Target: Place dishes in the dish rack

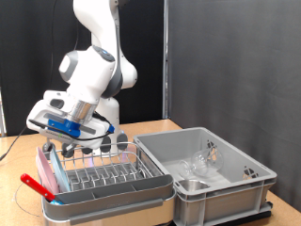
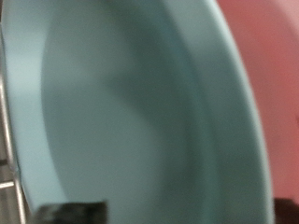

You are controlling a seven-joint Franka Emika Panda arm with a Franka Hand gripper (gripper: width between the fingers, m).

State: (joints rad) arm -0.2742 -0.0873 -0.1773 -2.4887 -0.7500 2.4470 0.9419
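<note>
Here the hand (image 1: 68, 141) hangs low over the dish rack (image 1: 103, 179); its opening cannot be told, seemingly against something pale blue (image 2: 121, 112).

White arm stands at the exterior view's upper left, base column upright, elbow joint bulging toward the view's centre. Forearm bends down and toward the view's left. Wrist tilted, hand carrying a blue-and-white camera block. Gripper (image 1: 68, 143) low, pointing down and slightly toward the view's left; fingers dark, partly hidden, their spacing not readable. Wrist view: two dark fingertips show along the bottom edge, blurred; pale blue plate visible between the fingers there
</note>
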